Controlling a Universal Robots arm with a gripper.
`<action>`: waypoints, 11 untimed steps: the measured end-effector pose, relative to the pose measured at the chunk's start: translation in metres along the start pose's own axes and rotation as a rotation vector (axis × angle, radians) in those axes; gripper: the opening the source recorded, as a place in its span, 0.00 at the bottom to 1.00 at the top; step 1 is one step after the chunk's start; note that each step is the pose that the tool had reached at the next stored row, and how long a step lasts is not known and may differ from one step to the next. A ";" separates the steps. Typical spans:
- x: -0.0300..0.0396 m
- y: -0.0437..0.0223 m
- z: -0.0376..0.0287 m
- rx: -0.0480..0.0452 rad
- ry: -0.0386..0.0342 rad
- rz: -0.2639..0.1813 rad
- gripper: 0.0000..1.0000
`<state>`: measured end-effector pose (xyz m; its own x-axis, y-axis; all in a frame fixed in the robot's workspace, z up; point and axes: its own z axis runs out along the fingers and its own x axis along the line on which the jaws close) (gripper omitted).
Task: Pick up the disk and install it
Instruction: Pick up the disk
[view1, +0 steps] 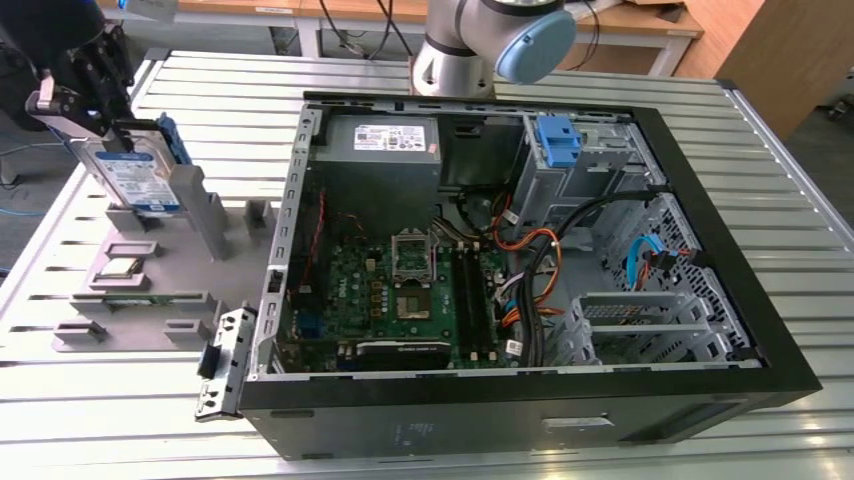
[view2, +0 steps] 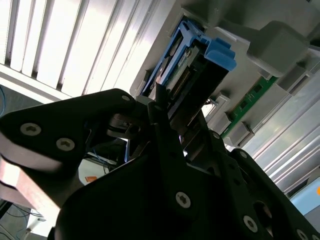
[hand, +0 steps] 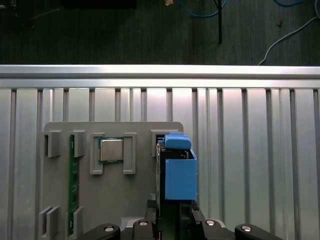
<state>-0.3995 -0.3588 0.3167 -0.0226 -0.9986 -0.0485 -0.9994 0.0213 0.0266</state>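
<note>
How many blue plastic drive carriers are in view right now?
2. One frames the silver labelled hard drive held by the end effector at the grey parts holder. The other blue bracket sits in a drive bay of the open black computer case. More may be hidden.

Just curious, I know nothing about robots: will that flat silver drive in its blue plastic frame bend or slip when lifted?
Probably stiff: the flat silver hard drive in its blue plastic carrier shows no sag in the black gripper. Likely heavy for its size, being metal. It might slip, since it is held only at one end.
</note>
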 end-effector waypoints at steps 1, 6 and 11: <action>0.0000 0.0000 -0.0001 0.0001 0.0000 0.000 0.35; 0.0000 0.0000 -0.0008 -0.0002 0.0001 0.000 0.35; -0.0001 0.0000 -0.0014 -0.0002 0.0001 0.000 0.35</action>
<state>-0.3995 -0.3588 0.3181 -0.0226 -0.9986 -0.0484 -0.9994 0.0213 0.0269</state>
